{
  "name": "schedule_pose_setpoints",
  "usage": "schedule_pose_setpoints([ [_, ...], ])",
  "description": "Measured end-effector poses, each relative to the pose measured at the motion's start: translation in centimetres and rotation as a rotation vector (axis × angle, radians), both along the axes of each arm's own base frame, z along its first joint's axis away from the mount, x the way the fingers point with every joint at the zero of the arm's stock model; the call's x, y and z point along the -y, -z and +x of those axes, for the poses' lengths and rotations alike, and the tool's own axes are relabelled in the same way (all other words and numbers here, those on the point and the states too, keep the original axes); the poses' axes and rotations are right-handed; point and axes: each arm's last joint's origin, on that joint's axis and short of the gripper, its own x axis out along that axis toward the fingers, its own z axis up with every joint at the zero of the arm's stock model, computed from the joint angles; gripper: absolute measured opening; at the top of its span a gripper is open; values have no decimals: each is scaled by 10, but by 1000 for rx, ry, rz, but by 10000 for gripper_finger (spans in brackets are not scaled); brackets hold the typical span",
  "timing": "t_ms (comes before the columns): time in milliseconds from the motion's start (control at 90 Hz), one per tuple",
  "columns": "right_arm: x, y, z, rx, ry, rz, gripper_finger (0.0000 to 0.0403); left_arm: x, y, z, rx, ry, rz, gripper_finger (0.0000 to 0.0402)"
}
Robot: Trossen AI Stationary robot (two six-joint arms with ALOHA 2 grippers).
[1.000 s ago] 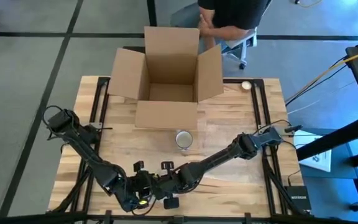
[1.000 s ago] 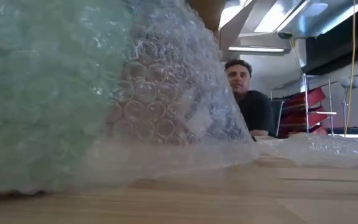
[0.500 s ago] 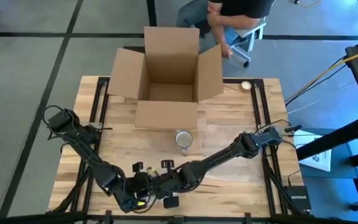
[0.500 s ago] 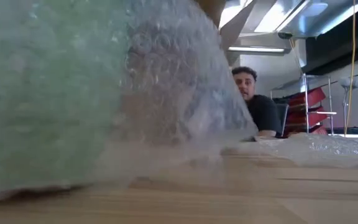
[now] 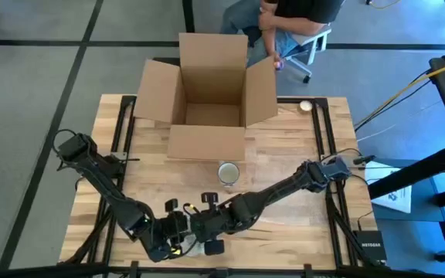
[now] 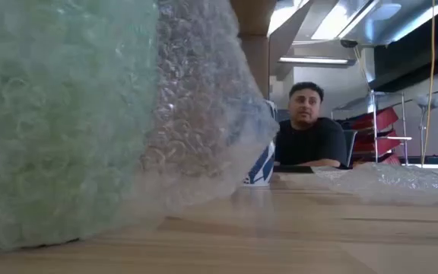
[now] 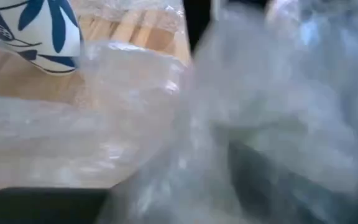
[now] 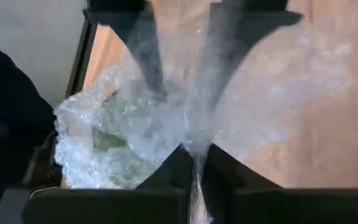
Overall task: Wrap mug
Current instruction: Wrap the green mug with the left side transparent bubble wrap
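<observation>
While the mug [image 5: 228, 173] stands mid-bench, right gripper [image 8: 194, 163] jaws pinch bubble wrap [image 8: 110, 134] near the front edge beside the left gripper [image 5: 178, 234], whose jaws I cannot tell.

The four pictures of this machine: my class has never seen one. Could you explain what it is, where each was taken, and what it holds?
It is a robot with two dark arms at a wooden table. One picture looks down from above, one looks across at table height, and two come from wrist cameras. On the table stand an open cardboard box and a blue-patterned mug. The right hand pinches bubble wrap; the left hand is close beside it. A person sits behind.
</observation>
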Motion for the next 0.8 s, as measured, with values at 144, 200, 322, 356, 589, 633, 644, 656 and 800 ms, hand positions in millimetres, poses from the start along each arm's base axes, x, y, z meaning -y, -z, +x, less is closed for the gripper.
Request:
schedule_pose_setpoints([
  [144,-3,-2,-1,7,-7,12,5,0,0,1,1,-2,0,111],
  [200,-5,-1,-2,5,-11,13,5,0,0,1,2,-2,0,111],
  [322,-10,12,2,-10,-22,16,5,0,-2,0,8,-2,-4,111],
  [356,-11,14,3,-13,-22,14,5,0,-3,0,11,-3,-9,111],
  [589,-10,13,5,14,0,-7,5,1,-24,-14,76,-2,-57,111],
  [633,-10,14,5,12,-2,-9,5,2,-28,-18,98,-4,-50,111],
  [644,-10,14,5,12,-3,-10,5,3,-28,-19,104,-6,-47,111],
  [656,-10,14,5,12,-3,-10,5,3,-29,-20,109,-8,-43,111],
  [800,-10,13,6,25,-5,-5,5,6,-28,-23,141,-28,-6,111],
])
